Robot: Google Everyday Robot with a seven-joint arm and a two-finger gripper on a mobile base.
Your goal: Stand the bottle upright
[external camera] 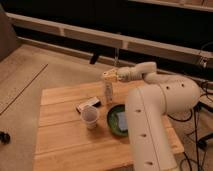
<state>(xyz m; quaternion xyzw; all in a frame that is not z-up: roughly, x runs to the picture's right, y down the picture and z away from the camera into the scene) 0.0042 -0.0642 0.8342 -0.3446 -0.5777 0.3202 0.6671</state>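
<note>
Currently the work looks nearly done, in my judgement. The bottle [108, 88] is vertical near the far edge of the table [65, 142], cap end uppermost; I cannot tell whether its base is at the planks or above them, nor whether it bears its own weight. My claw [114, 75] is at the bottle's top and appears closed on the cap end. What is left, as I judge it, is to lower the base to the table if it is not there yet, let go, and draw clear without tipping it.

Materials, largest first. My arm [152, 115] is a smooth, rounded shell of off-white plastic with small dark fastener holes down its front. The table is made of pale wooden planks with visible seams, matte and flat. The bowl [119, 120] is round, shallow and dark green, with a pale square item lying inside it. The bottle is slim, cream-white plastic with a printed label and a tan top. The cup [90, 117] is translucent plastic, tapered, standing open end up just in front of the bottle. The box [88, 104] is flat, black and white, lying beside the bottle's foot.
</note>
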